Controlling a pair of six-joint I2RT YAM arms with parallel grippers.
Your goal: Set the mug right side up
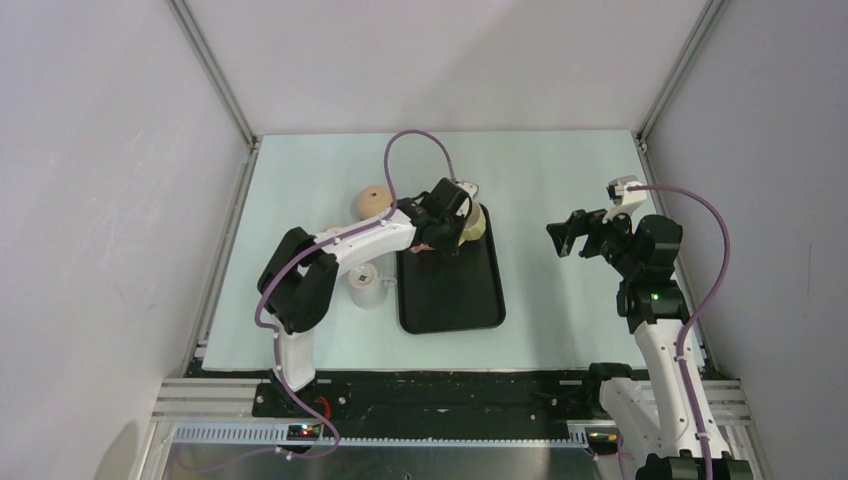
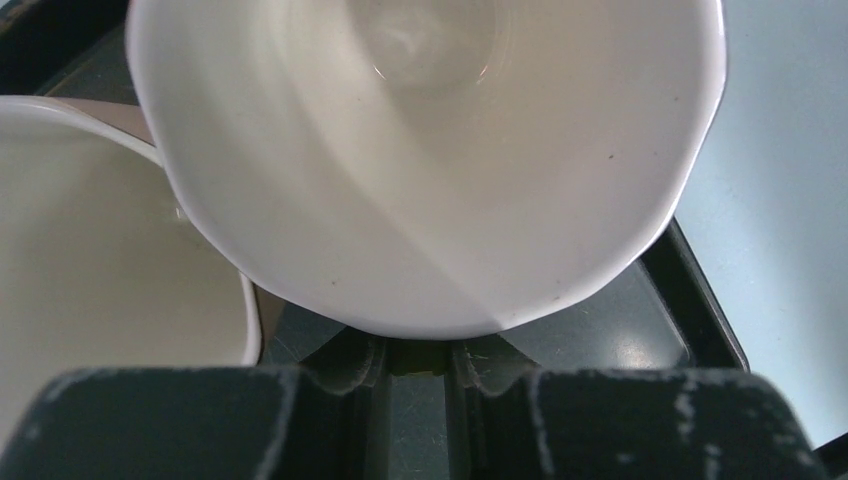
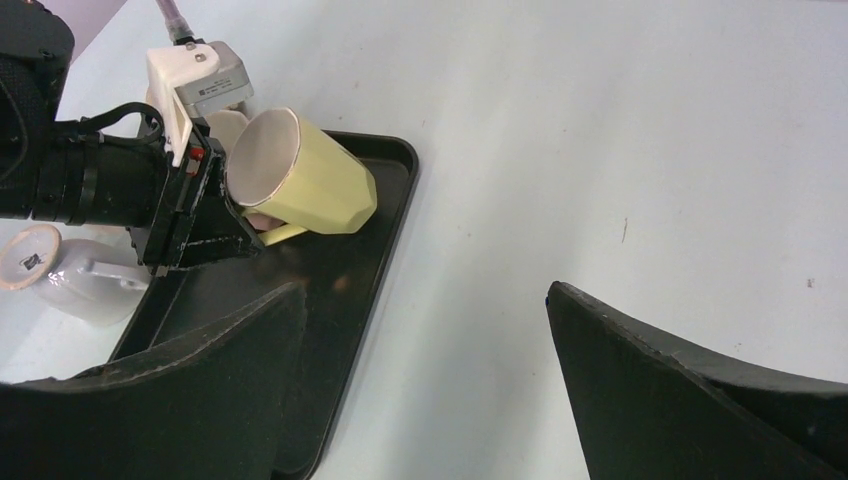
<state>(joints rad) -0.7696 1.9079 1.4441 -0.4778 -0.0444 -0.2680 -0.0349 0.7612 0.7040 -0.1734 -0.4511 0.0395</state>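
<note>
Mug (image 3: 310,180): where is it, and why is it lying at a slant?

It is over the far end of the black tray (image 1: 450,300), about 1 o'clock from the tray's centre. The left gripper (image 3: 215,215) has it with the mouth tipped toward the wrist and the base pointing away. I read that as partway through the turn: neither rim-down nor upright. I cannot tell whether the base touches the tray.

What are the fingers doing?

The left pair is closed to a narrow slot, with a yellow-green sliver pinched in it. The handle, I would say, which makes sense as a pivot for swinging the body round. The right gripper (image 1: 562,235) is spread wide with nothing in it. It waits at 3 o'clock from the mug, well apart, likely kept clear of the swing.

What does each camera add?

The left wrist view looks straight into the pale, empty interior. It also shows a second white cup (image 2: 100,260) just beside the mug at 9 o'clock. The top view hides that cup under the arm. The right wrist view best gives the tilt and the faceted yellow outside. Only the top view places the upside-down tan mug at 10 o'clock off the tray.
</note>
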